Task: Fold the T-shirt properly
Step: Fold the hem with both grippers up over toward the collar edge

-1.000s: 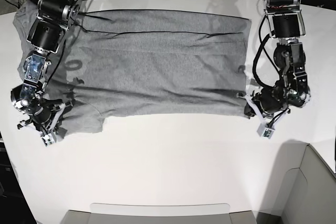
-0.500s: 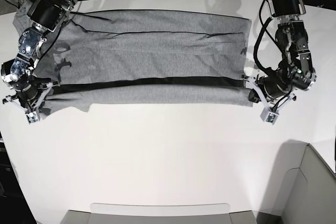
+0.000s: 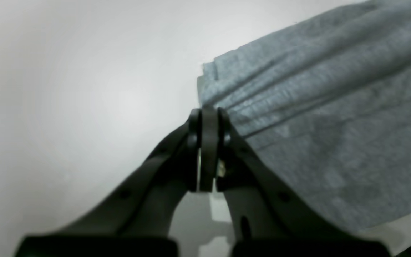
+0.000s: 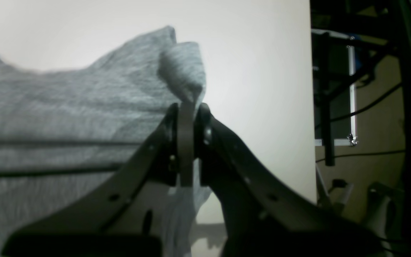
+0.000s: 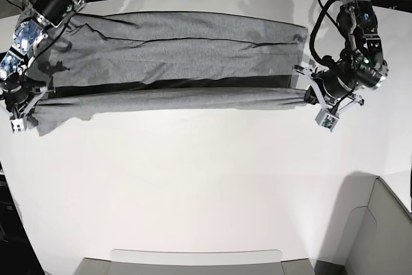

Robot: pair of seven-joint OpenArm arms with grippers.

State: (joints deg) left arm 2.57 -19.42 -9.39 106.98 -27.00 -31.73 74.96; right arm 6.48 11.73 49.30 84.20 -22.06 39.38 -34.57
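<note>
Left tool [image 3: 209, 117]: jaws pressed together on a bunched corner of the T-shirt [image 5: 193, 49]; in the left wrist view the grey cloth fans out from the fingertips toward the upper right, drawn into taut ridges.
Right tool [image 4: 187, 110]: jaws likewise closed, pinching a small twisted tuft of grey fabric that stands up just above the fingertips; the rest of the cloth spreads away to the left of that view.
Left tool in the base view [image 5: 308, 98]: at the right-hand end of the garment, beside the folded front edge, with its arm reaching down from the top right corner.
Right tool in the base view [image 5: 22, 104]: at the left-hand end of the garment, near the left rim of the bench, with its arm coming down from the top left.
T-shirt: lies across the far half of the bench, stretched lengthwise between the two tools; plain heather grey on the side showing.
Front edge: lifted and rolled back over the body as a long narrow band running from one tool to the other, with a dark shadowed gap between band and the flat cloth behind it.
Left end of band: hangs wider and looser, sagging toward the near side.
Bench [image 5: 206, 185]: white, smooth.
</note>
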